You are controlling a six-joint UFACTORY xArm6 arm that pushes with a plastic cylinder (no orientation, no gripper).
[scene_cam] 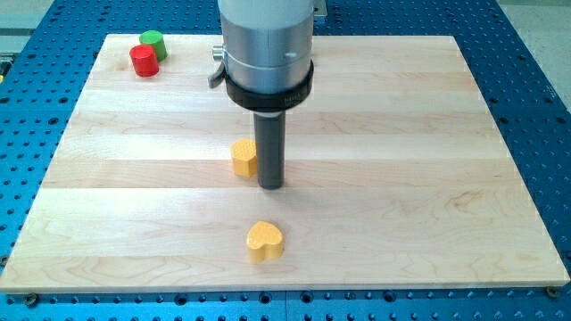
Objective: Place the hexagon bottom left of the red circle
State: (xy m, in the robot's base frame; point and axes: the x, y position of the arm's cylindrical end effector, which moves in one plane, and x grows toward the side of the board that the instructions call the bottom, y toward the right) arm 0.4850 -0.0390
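A yellow hexagon block [242,157] lies near the middle of the wooden board [401,178]. My tip [271,186] rests on the board just right of it and slightly lower, and the rod hides the block's right edge. The rod appears to touch the hexagon. The red circle block [143,61] sits far off at the view's top left corner of the board. The arm's grey body [268,45] hangs over the top middle of the board.
A green round block [153,41] sits right behind the red circle, touching or nearly touching it. A yellow heart block [265,241] lies below my tip, near the board's bottom edge. Blue perforated table [535,71] surrounds the board.
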